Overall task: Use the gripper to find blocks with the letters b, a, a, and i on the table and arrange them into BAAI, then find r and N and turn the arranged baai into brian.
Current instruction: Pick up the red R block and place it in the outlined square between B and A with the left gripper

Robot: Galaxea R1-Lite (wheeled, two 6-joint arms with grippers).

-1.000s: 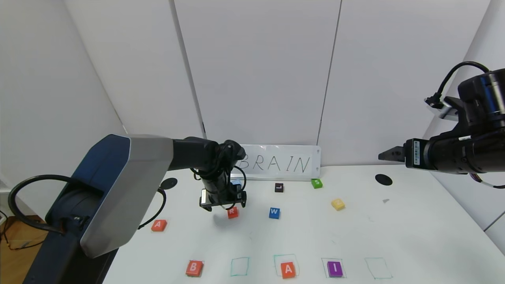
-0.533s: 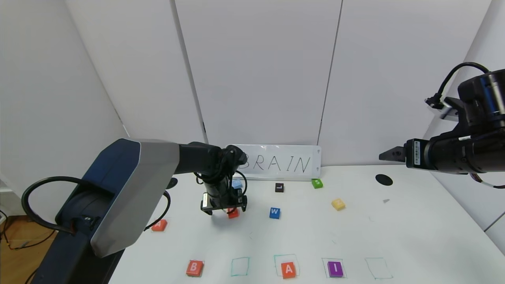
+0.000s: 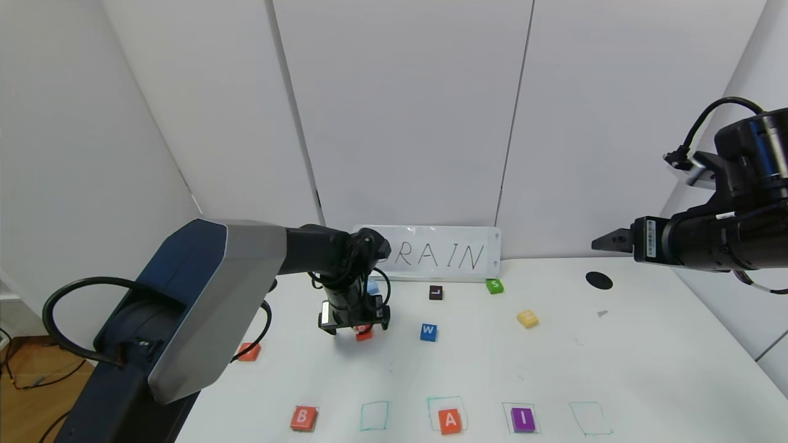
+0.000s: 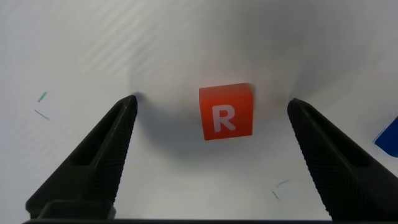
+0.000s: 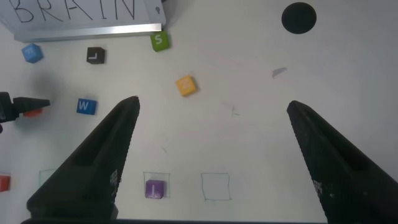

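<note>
Near table edge: B, A, I in row, second square empty. Other A sits left. Mid-table, left end effector spread astride R, ungripped. N untouched; right end effector spread, parked high.

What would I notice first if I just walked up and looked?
The left gripper, jaws open, hangs right over the orange-red R block mid-table. Along the near edge sit B, A and purple I. The right gripper is parked high, off to the right.
</note>
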